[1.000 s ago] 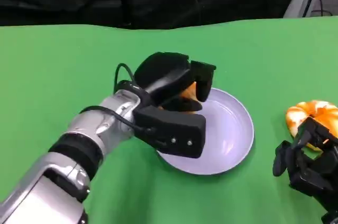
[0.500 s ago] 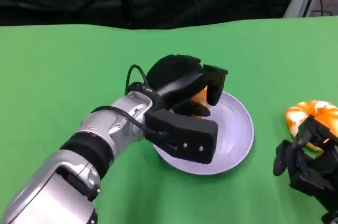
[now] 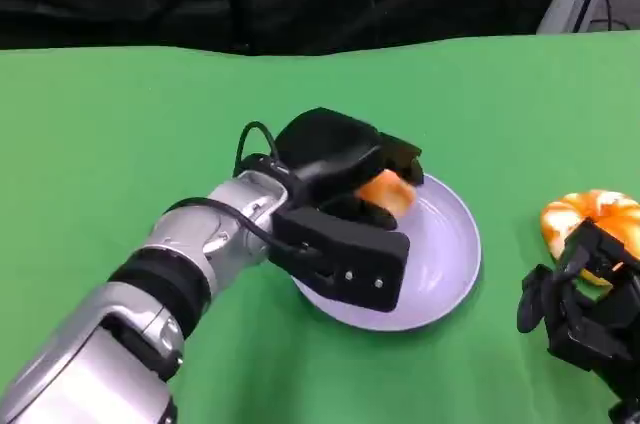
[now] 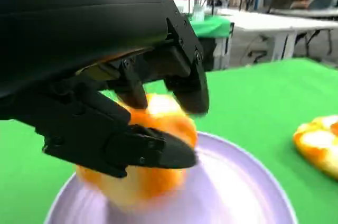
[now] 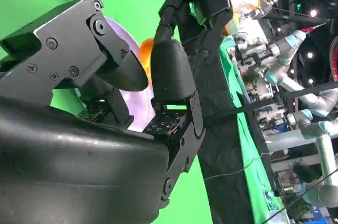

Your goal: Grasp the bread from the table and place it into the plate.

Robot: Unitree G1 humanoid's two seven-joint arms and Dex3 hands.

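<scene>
Though blurred, golden-orange glossy bread (image 4: 150, 155) over lilac plate (image 3: 450, 264)

Orange-yellow bread (image 3: 386, 190) over lilac plate (image 3: 440, 254) interior, near far-left rim; 2nd bread (image 3: 590, 221) on table, right of plate.

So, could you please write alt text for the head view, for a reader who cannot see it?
The left hand holds an orange bread over a lavender plate on a green table. The right hand rests at the lower right, beside a second bread.
</scene>
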